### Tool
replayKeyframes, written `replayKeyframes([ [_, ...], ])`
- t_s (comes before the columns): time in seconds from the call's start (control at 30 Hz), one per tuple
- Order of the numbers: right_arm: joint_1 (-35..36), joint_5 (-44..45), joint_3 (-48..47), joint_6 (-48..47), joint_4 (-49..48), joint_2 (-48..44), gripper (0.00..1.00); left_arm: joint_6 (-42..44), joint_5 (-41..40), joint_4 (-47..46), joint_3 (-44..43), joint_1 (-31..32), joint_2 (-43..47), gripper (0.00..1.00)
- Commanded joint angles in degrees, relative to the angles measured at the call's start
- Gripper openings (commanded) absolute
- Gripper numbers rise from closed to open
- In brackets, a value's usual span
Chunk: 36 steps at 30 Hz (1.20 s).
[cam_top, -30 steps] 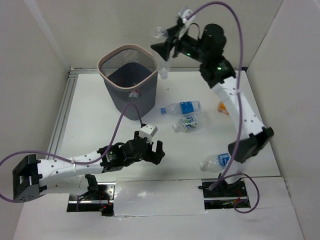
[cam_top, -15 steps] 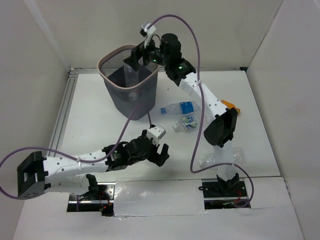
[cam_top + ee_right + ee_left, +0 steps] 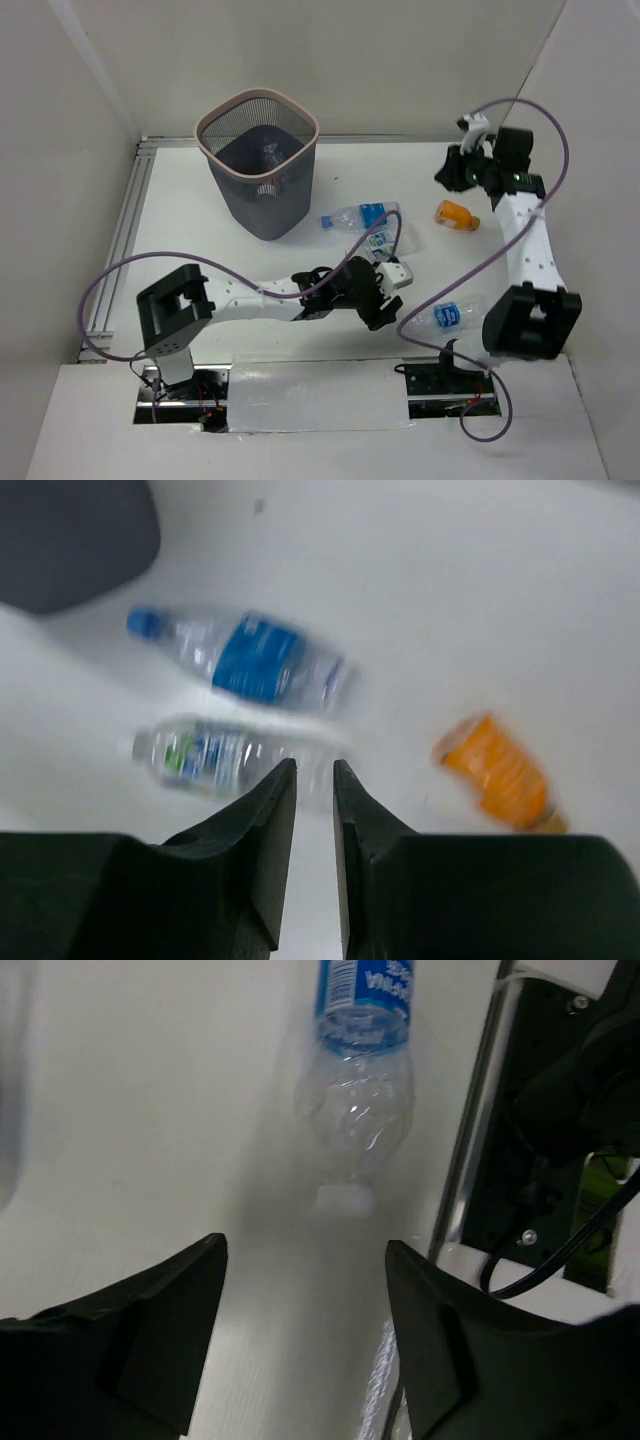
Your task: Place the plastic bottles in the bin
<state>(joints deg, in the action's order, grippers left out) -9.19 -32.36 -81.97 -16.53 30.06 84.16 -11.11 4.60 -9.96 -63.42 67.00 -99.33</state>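
The bin [image 3: 215,128] stands at the back left with one clear bottle [image 3: 270,155] lying inside it. A blue-label bottle [image 3: 362,215] and a green-white-label bottle [image 3: 385,241] lie mid-table; both also show in the right wrist view, the blue-label one [image 3: 255,660] above the green-white one [image 3: 210,755]. Another blue-label bottle [image 3: 447,315] lies near the right arm's base. My left gripper [image 3: 383,312] is open and empty, its jaws facing that bottle's cap [image 3: 345,1198], a short way off. My right gripper [image 3: 452,168] is raised at the right, jaws nearly together, empty.
A small orange bottle lies right of the bottles, below the right gripper. The bin's dark wall [image 3: 70,540] fills the right wrist view's top left corner. Purple cables loop over both arms. White walls enclose the table on both sides.
My right arm swung from over the bin to the right, and the bottle it carried now lies in the bin. My left arm reached right toward the front bottle.
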Motion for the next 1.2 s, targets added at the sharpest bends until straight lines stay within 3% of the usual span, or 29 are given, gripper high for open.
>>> replayKeyframes([
  [0.0,-3.09,-7.54,9.62,-7.62,5.7,-10.31,0.29,3.56,6.91,-3.4,-5.22,1.38,-3.49,0.78],
  [0.1,-7.14,-9.13,15.96,-8.77,7.55,-16.73,0.41,3.56,6.91,-5.16,-6.54,1.9,-4.81,0.92],
  [0.13,-8.03,-9.82,17.53,-8.78,7.55,-18.84,0.54,3.56,6.91,-5.16,-7.15,1.9,-6.13,0.96],
  [0.27,-12.42,-12.89,18.78,-7.55,9.57,-21.57,0.81,4.08,8.23,-4.11,-11.98,2.43,-10.87,0.98],
  [0.73,-15.33,-14.57,19.83,-4.56,10.63,-23.34,0.88,5.66,-4.77,-8.06,-19.02,6.47,-22.49,0.95],
  [0.77,-15.33,-14.57,19.84,-4.56,10.63,-23.34,0.88,6.19,-10.17,-8.06,-20.42,7.78,-24.66,0.88],
  [0.83,-15.33,-14.57,20.54,-3.86,10.63,-23.34,0.88,6.19,-15.01,-8.06,-20.95,7.79,-25.38,0.84],
  [0.9,-15.33,-15.1,21.23,-3.25,10.63,-23.34,0.88,6.19,-19.88,-8.06,-20.96,8.84,-26.44,0.69],
  [0.97,-15.33,-15.63,21.77,-3.24,10.63,-23.34,0.88,6.19,-20.6,-8.67,-20.26,8.85,-27.06,0.6],
  [1.03,-15.33,-15.63,22.3,-3.24,10.63,-23.34,0.88,5.58,-21.12,-8.68,-19.64,8.85,-26.36,0.41],
  [1.13,-15.33,-13.53,22.3,-3.24,9.93,-23.34,0.79,5.05,-21.82,-7.45,-17.98,8.85,-22.51,0.16],
  [1.17,-15.94,-12.65,22.3,-1.07,9.14,-23.34,0.72,5.05,-22.96,-7.45,-17.1,8.85,-20.92,0.12],
])
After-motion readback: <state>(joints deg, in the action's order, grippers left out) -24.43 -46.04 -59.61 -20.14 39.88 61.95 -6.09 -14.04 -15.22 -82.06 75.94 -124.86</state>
